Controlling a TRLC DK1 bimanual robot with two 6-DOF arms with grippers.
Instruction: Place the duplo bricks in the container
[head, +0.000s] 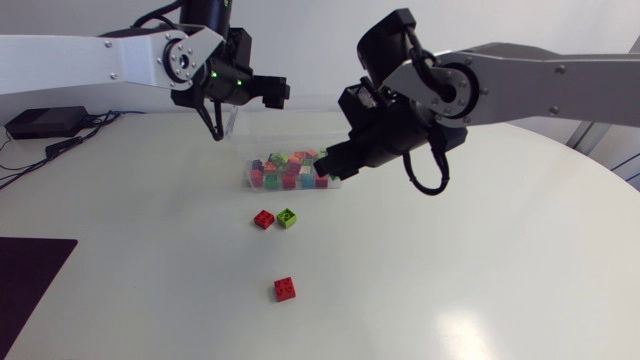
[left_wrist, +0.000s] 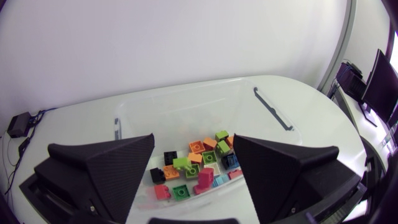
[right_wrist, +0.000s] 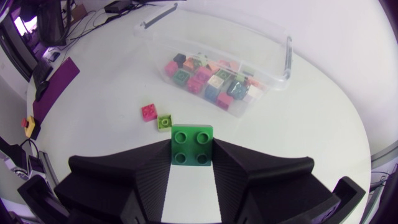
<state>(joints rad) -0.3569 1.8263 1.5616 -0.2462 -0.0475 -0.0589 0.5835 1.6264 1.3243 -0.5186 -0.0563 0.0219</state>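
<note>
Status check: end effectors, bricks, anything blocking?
Right end effector shut on green brick. Left end effector open over container, may crowd the drop. Loose on table: red brick, lime brick, second red brick.

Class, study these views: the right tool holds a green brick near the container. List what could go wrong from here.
1. The right tool grips the green brick only at its fingertips, so it may slip out early.
2. That tool hangs at one end of the container, so a released brick could hit the rim and bounce out.
3. The open left tool hovers over the same container, so the arms might collide.
</note>
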